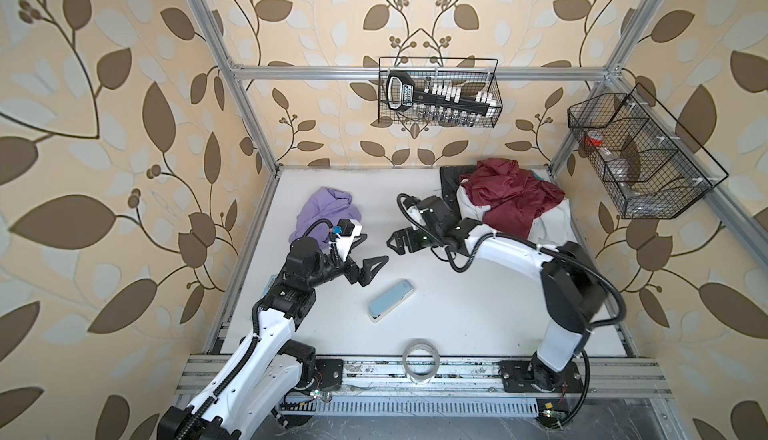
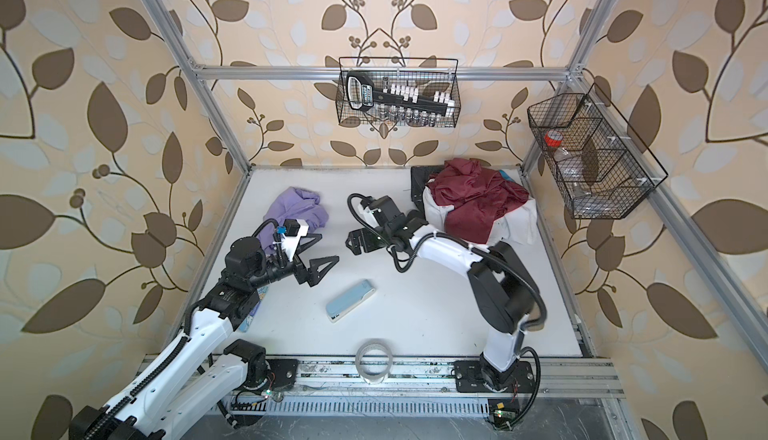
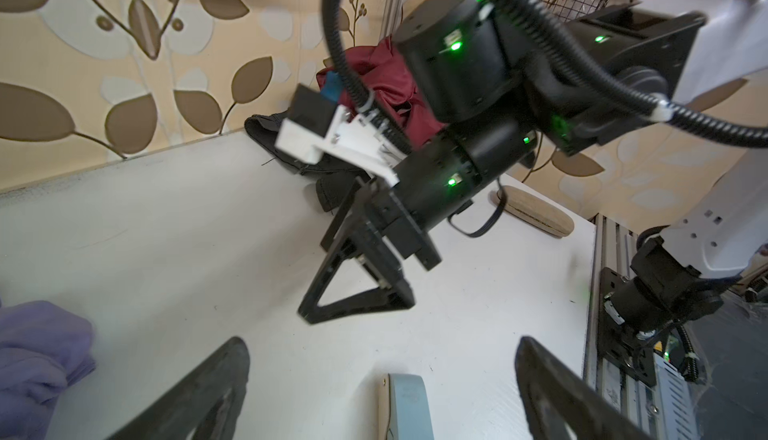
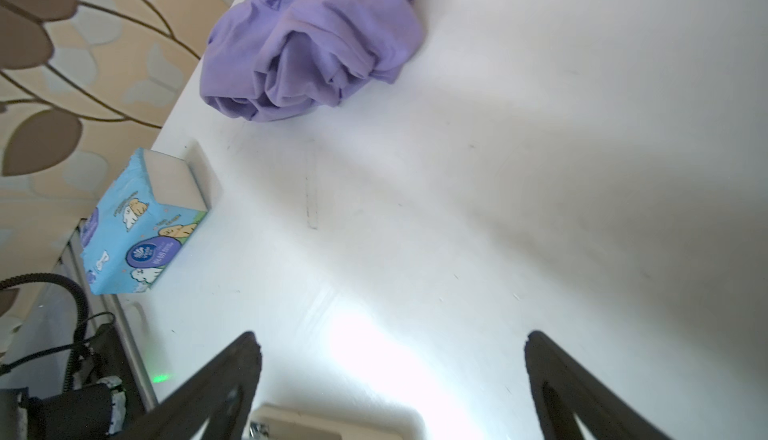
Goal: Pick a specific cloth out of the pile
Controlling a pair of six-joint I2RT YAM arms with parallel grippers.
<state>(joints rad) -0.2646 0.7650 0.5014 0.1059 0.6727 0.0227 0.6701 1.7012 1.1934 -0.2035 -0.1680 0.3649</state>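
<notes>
1. I see the cloth (image 1: 323, 213), lavender and crumpled into a loose heap. It lies on the far-left part of the white table (image 1: 478, 313), close to the left edge. It sits alone, well apart from the pile. The right wrist view shows it clearly (image 4: 311, 42), with nothing on it.
2. The pile (image 1: 511, 198) fills the far-right corner. Maroon fabric is on top, white is under it, and black shows at its back-left edge.
3. The left gripper (image 1: 376, 246) is near the cloth, on my side of it, pointing toward mid-table. Its jaws stand wide apart with nothing between them. In the left wrist view the cloth (image 3: 37, 354) lies off to one side of a finger (image 3: 199, 392), not touching it.
4. The right gripper (image 1: 397, 242) is at mid-table, between cloth and pile, and faces the left one. Their tips are near but apart. Its jaws are spread wide and empty; the right wrist view (image 4: 390, 336) shows bare table and, at the bottom edge, the end of a pale box between the fingers.
5. The light-blue box (image 1: 390, 300) lies flat, nearer me than both grippers.
6. A tape roll (image 1: 420, 376) stands on the front rail.
7. A tissue pack (image 4: 141, 225) sits at the table's left edge.
8. Two wire baskets hang on the frame, one at the back (image 1: 438, 61) and one on the right (image 1: 623, 192).
</notes>
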